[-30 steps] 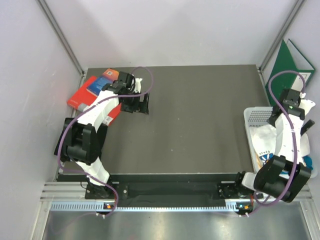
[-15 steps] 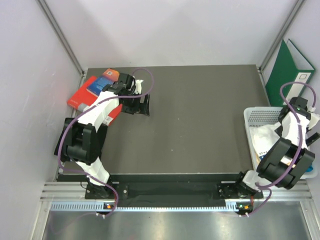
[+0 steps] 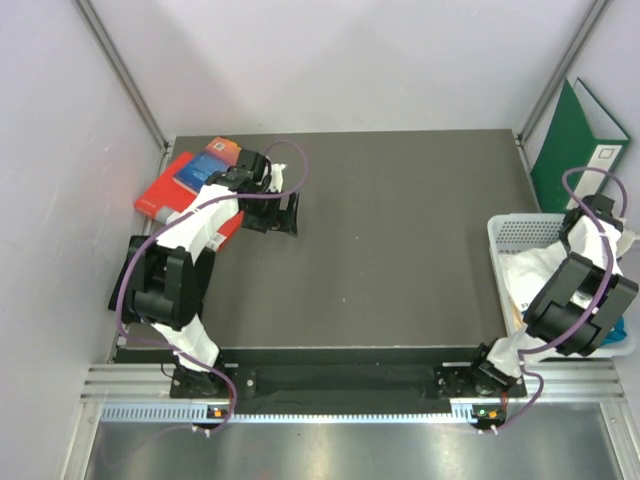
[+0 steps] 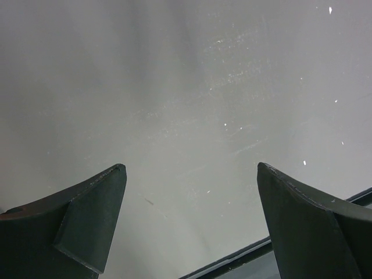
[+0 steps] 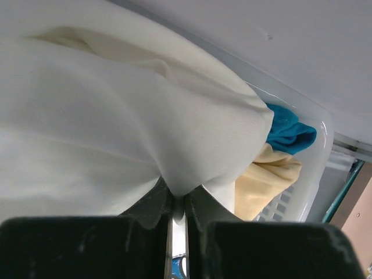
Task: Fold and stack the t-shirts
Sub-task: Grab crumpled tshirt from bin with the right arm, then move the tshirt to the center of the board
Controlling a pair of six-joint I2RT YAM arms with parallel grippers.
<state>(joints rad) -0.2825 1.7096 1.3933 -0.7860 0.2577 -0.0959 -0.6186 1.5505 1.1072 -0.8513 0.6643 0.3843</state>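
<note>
Pinching a peak of the white t-shirt (image 5: 116,116) low in the centre of the right wrist view, the right gripper (image 5: 177,203) had its fingers (image 5: 148,218) closed almost together, with only a thin ridge of cloth caught between them. The rest of the shirt billowed across the upper left of that frame. To the right of it a blue t-shirt (image 5: 288,131) and a pale yellow t-shirt (image 5: 267,180) lay bunched against the wall of the white basket (image 5: 317,151), which sat at the right edge of the overhead view. The grip looked shallow, so the fold could probably slip out once the weight of the hanging cloth came onto it. The shirt could also drag its neighbours over the rim, or catch there and tip the light basket. Held by a chance fold, it would likely land crumpled rather than flat. The left gripper (image 4: 189,221) was spread wide and held nothing, poised over the bare table (image 3: 400,250) in the upper left of the overhead view, just beside the red and blue books (image 3: 170,190).
</note>
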